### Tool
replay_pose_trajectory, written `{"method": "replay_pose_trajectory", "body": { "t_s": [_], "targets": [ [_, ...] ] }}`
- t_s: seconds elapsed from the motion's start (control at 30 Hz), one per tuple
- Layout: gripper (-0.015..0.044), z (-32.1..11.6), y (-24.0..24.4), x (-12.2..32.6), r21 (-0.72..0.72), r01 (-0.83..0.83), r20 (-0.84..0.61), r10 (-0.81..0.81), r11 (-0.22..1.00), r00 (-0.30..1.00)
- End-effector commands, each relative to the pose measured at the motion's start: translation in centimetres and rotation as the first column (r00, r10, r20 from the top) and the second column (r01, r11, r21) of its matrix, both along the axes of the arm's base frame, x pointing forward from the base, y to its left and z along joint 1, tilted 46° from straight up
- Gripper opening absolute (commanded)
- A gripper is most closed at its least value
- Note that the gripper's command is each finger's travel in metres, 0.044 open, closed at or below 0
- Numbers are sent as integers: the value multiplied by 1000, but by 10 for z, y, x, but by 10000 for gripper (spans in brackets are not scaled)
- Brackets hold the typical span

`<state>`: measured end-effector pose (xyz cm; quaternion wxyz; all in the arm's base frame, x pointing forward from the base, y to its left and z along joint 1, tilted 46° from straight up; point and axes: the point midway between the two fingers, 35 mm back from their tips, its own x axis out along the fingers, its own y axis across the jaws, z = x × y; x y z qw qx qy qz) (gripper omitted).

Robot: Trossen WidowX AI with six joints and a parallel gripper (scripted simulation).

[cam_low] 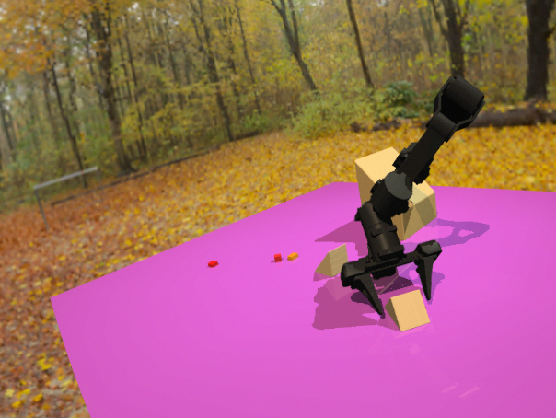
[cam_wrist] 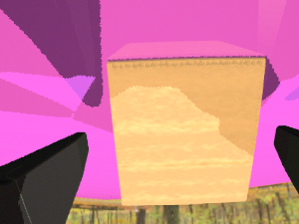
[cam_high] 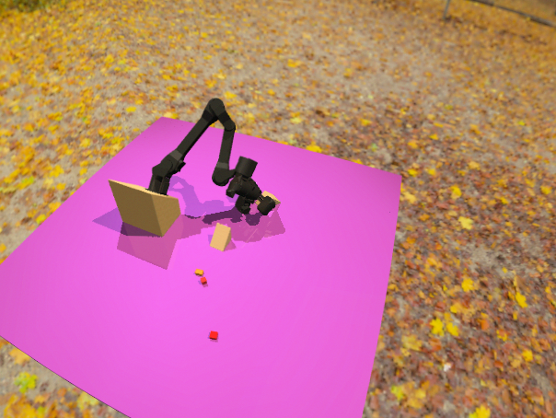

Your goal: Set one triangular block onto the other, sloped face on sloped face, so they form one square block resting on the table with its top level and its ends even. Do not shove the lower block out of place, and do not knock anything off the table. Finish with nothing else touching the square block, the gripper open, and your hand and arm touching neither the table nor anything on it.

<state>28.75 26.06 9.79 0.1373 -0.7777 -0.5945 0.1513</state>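
One triangular block (cam_high: 268, 195) (cam_low: 410, 310) (cam_wrist: 184, 163) lies on the table in front of the hand. The other triangular block (cam_high: 221, 238) (cam_low: 335, 261) lies apart from it, nearer the large wooden block, and is out of the wrist view. My gripper (cam_low: 405, 307) (cam_wrist: 182, 138) is wide open and empty, tilted low over the table. In the wrist view the first block appears centred between the spread fingers, with a gap on each side. In the top view the hand hides the fingertips and part of that block; contact with the table cannot be told.
A large wooden block (cam_high: 147, 209) (cam_low: 375, 170) stands by the arm's base. A small orange piece (cam_high: 199, 272) (cam_low: 293, 256) and a small red piece (cam_high: 203, 280) (cam_low: 277, 258) lie close together. Another red piece (cam_high: 214, 335) (cam_low: 213, 263) lies farther from the arm.
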Motion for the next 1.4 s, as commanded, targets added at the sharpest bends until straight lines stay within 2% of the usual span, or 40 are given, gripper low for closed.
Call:
{"method": "replay_pose_trajectory", "body": {
  "t_s": [0.0,0.3,0.57,0.8,1.03,1.37],
  "targets": [
    [440,1,5,2,4,5,1,-5,1000,1000],
    [440,1,5,2,4,5,1,-5,1000,1000],
    [230,1,4,1,2,1,2,-1,1000,1000],
    [183,1,4,1,2,1,2,-1,1000,1000],
    [0,8,-3,5,0,1,3,-1,1000,1000],
    [0,41,-37,14,-4,1,4,-1,1000,1000]
  ]
}}
